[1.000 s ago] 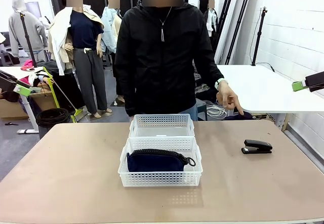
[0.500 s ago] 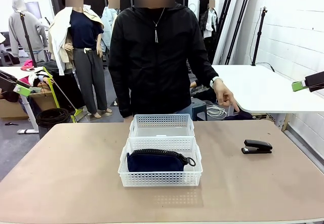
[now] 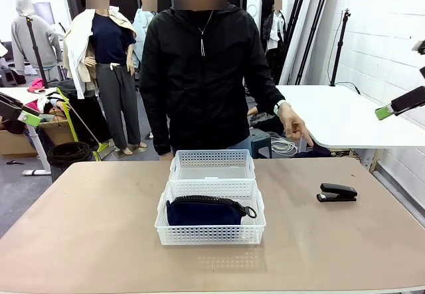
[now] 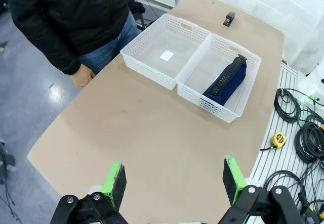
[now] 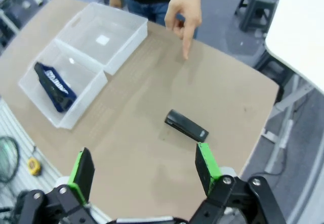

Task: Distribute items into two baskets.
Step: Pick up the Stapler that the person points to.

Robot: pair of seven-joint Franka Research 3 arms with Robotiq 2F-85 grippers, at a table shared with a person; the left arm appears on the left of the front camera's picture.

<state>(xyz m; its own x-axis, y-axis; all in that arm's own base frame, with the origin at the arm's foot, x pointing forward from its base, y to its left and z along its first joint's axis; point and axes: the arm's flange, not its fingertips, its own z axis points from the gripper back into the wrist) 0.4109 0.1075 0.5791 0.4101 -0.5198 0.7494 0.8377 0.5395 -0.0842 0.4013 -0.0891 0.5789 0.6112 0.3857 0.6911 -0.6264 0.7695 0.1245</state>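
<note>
Beneath right tool (image 5: pixel 142 149), well apart: stapler (image 5: pixel 186 125)

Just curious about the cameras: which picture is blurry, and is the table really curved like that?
Right wrist view: smeared throughout, the stapler and the pouch lack crisp edges. Left wrist view: sharp, but the wide lens bows the edges of the table. Front view: sharp, evenly lit, a faint dotted shadow before the near basket.
</note>
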